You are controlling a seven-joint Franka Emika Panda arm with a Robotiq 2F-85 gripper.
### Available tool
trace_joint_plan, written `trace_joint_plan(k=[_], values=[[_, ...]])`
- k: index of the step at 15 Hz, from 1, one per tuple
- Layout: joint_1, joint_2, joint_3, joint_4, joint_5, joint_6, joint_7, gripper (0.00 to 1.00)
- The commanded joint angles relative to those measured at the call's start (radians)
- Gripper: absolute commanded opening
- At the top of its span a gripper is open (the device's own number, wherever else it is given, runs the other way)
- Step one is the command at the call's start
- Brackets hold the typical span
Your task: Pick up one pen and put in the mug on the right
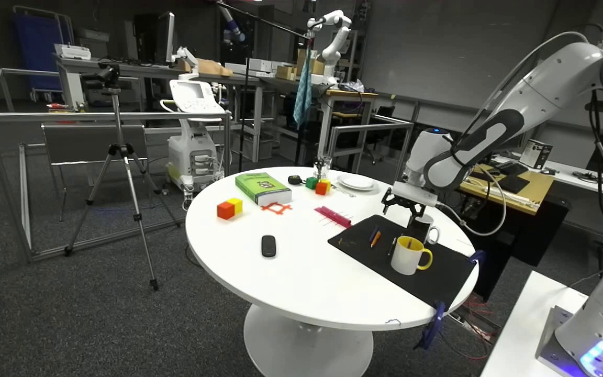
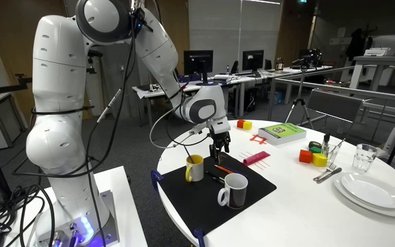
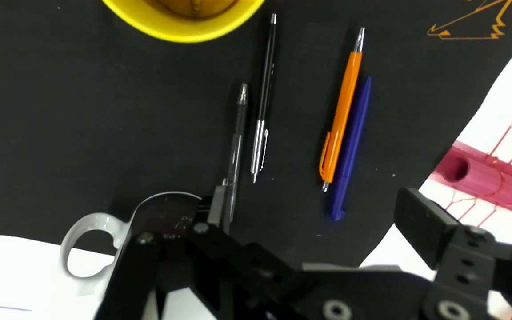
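Observation:
An orange pen and a blue pen lie side by side on the black mat. A black-and-silver pen and a clear dark pen lie to their left in the wrist view. A white mug with yellow interior and handle stands on the mat, a blue pen leaning in it. A white mug with a dark outer side stands across the pens from it. My gripper is open and empty above the mat; it shows in both exterior views.
A magenta tube lies beside the mat. A green book, red and yellow cubes, stacked plates, glasses and a black device are on the round table. Blue clamps hold the mat's edge.

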Motion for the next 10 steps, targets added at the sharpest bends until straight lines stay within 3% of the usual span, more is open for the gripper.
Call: trace_joint_plan(k=[1,5,10], values=[[-0.014,0.033,0.023,0.018,0.135,0.037,-0.131,1.0],[-0.005,0.083,0.025,0.054,0.23,0.029,-0.228,1.0],[0.018,0.162,0.0,0.11,0.233,0.02,-0.261,1.0]])
